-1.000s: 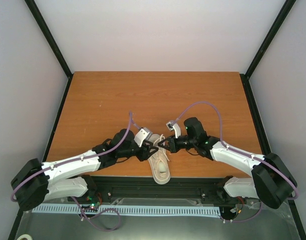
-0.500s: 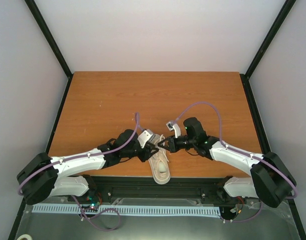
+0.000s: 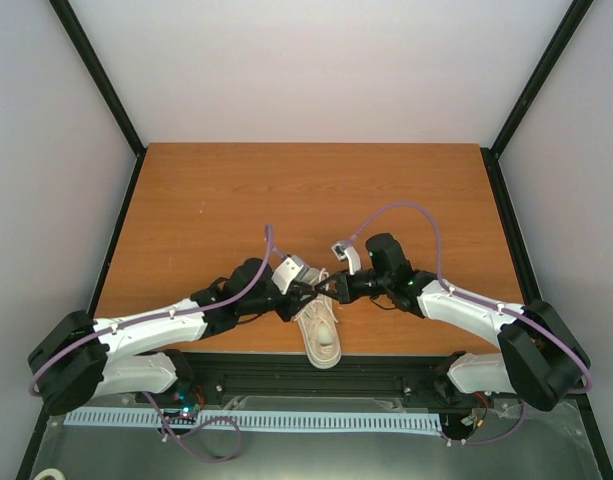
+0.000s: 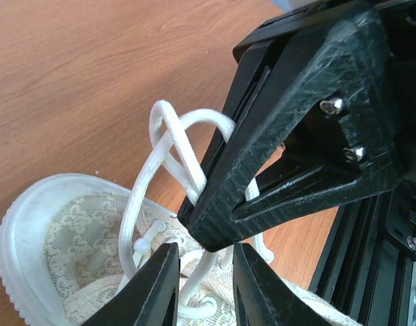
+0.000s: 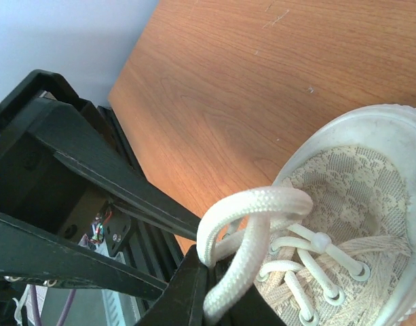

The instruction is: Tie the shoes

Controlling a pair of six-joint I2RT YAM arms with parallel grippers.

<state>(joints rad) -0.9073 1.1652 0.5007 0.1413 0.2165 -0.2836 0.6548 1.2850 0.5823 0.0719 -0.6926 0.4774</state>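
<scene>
The cream sneaker [image 3: 324, 336] lies at the table's near edge between both arms. It also shows in the left wrist view [image 4: 45, 238] and the right wrist view [image 5: 370, 170]. My right gripper [image 3: 326, 290] is shut on a white lace loop [image 5: 258, 202] and holds it raised above the eyelets. Its own fingertips [image 5: 221, 288] meet at the bottom of the right wrist view. My left gripper [image 3: 308, 294] is open just left of it. Its fingers [image 4: 157, 285] straddle the laces below the right gripper's tip [image 4: 209, 231]. The loop [image 4: 172, 139] crosses over itself.
The wooden table [image 3: 316, 200] stretches away behind the shoe. A black metal rail [image 3: 316, 365] runs along the near edge right beside the shoe, also in the left wrist view [image 4: 370, 265]. Grey walls and black frame posts enclose the sides.
My left gripper has closed partway over the shoe. The right gripper has kept its hold on the lace loop almost in place.
</scene>
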